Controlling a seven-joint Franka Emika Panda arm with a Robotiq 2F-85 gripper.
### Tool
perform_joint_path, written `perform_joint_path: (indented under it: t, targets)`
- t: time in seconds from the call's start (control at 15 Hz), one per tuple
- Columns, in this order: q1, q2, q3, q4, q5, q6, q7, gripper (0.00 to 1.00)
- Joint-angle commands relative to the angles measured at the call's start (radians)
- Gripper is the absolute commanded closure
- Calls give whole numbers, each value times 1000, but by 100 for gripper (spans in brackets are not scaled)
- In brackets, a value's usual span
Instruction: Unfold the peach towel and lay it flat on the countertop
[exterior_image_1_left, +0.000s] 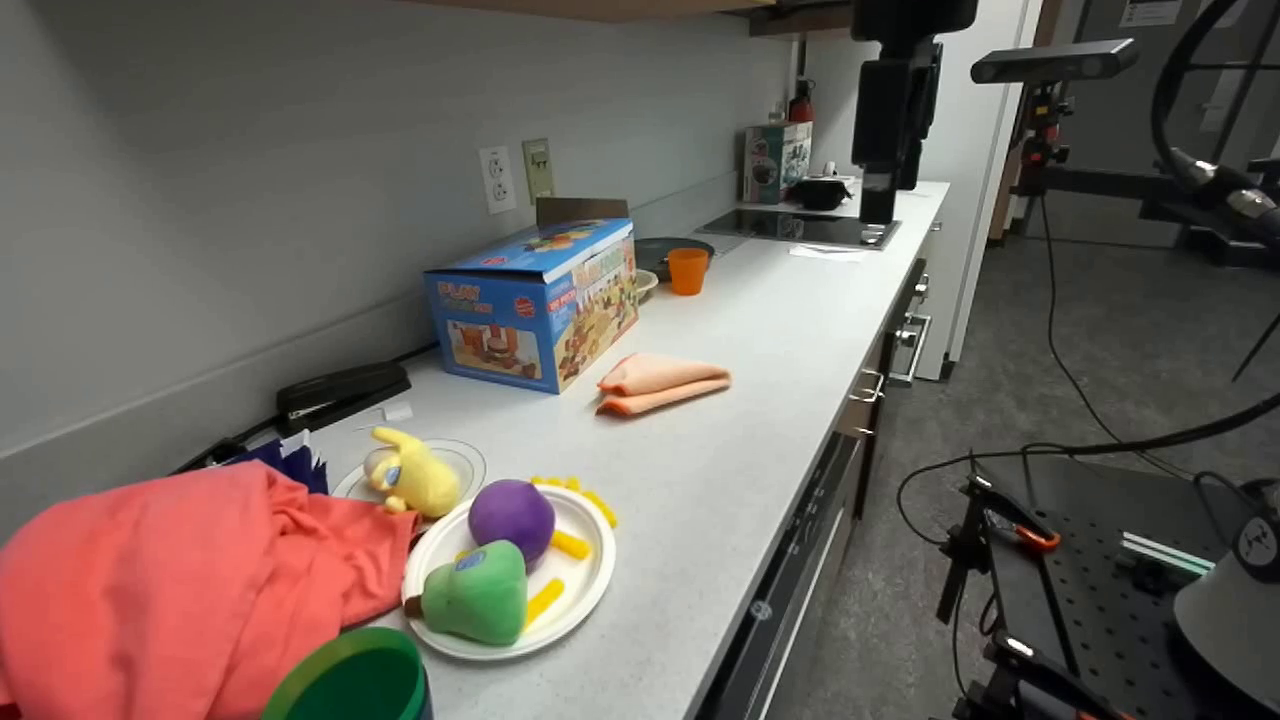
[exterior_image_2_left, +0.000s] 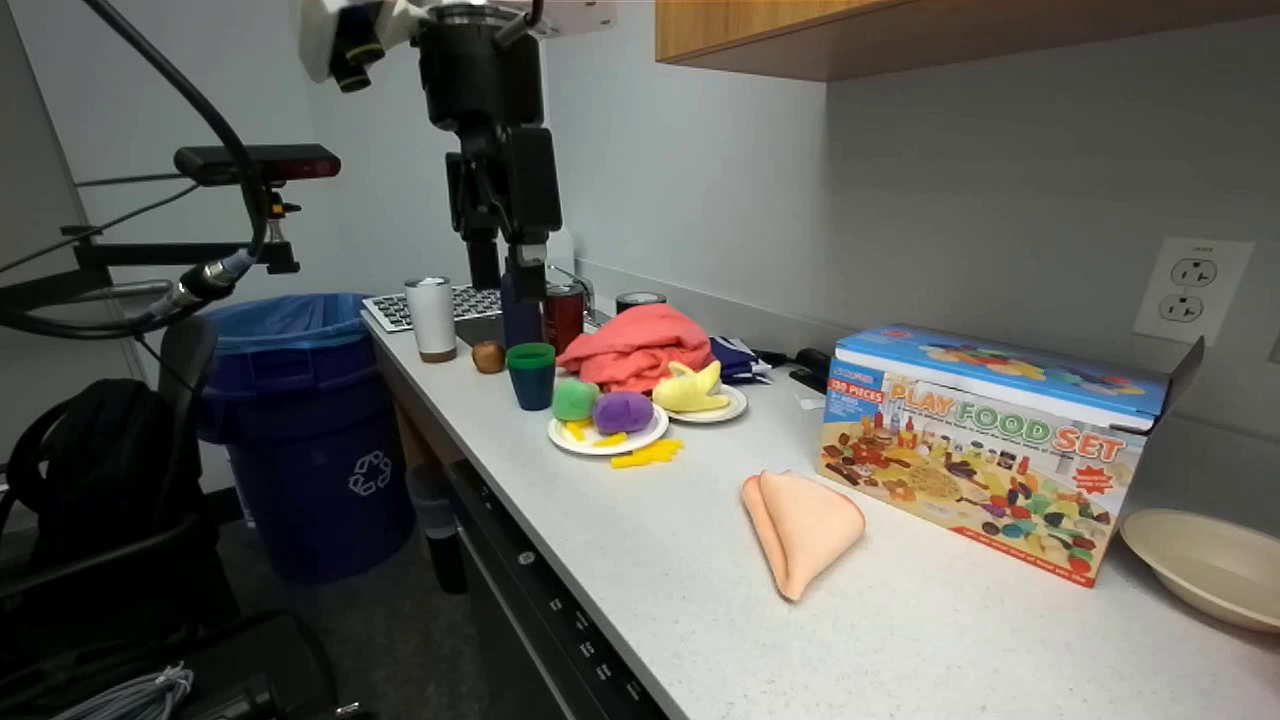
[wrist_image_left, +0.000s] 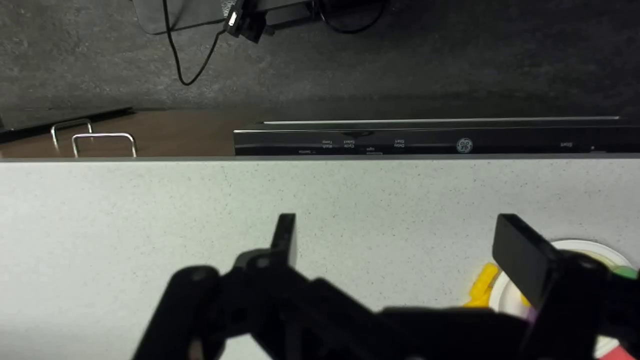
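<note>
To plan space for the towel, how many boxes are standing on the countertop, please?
2. The blue box is beside the towel; in an exterior view, the green box is beyond the cooktop. Others may be hidden behind them.

We read "PLAY FOOD SET" and "130 PIECES" on the long side of the box, near the back edge of the desk; the print in its red star is too small for us. On the black panel below the desk's front edge, the wrist view gives us, upside down, the GE logo, "Start", "Delay Start", "Cycle Select" and "Wash Temp". In an exterior view, we see a white recycling sign on the bin past that front edge.
</note>
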Motion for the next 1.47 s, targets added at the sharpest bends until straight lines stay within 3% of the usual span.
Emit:
perform_joint_path:
  t: [0.0,0.33,0.4,0.73,0.8,0.93,1.13,1.4]
  targets:
    - [7,1,-5,2,-3,-3,3,0]
    - [13,1,-11,-3,3,5,-15,0]
    - [9,195,12,173,-5,29,5,0]
    - [23,413,22,409,-5,23,16,0]
    - [27,283,5,267,-3,61,2,0]
    - [29,334,3,299,-3,62,2,0]
    - [28,315,2,284,-3,61,2,0]
    - [11,336,-16,245,-31,157,2,0]
